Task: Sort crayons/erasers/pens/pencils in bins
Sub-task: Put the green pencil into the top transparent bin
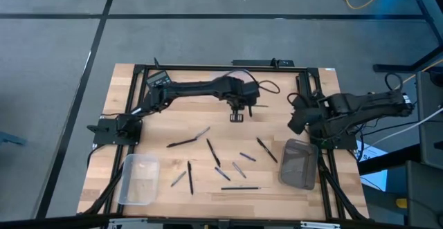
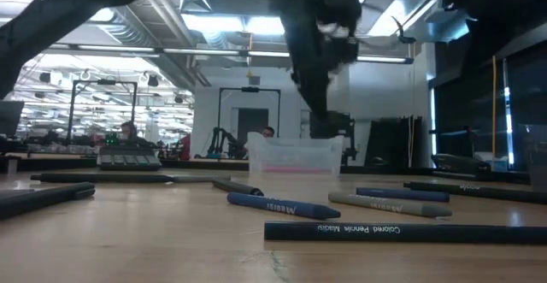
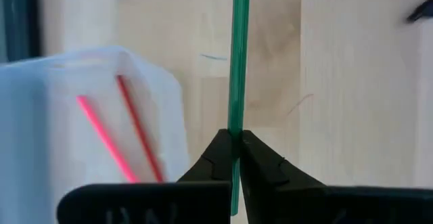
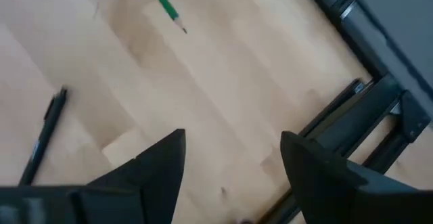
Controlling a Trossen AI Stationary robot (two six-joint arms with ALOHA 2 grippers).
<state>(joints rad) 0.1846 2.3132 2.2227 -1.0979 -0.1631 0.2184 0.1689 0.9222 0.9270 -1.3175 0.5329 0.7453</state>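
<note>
My left gripper is at the table's far middle, shut on a green pencil, beside a clear bin that holds a red stick and a pink stick. That bin also shows in the low view. My right gripper is open and empty at the right, above bare wood. Several dark and grey-blue sticks lie flat on the table's middle. A second clear bin stands at the near left, and a smoky dark bin at the near right. My left gripper pinches the green pencil's shaft between its two fingertips. The pencil runs across the fingers and sticks far out sideways from their tips, next to the clear bin's wall. Its sharpened tip shows in the right wrist view.
A black pen lies on the wood near my right gripper. The table's black frame rail runs close behind that gripper. Loose pencils lie across the near middle of the table, between the two near bins.
</note>
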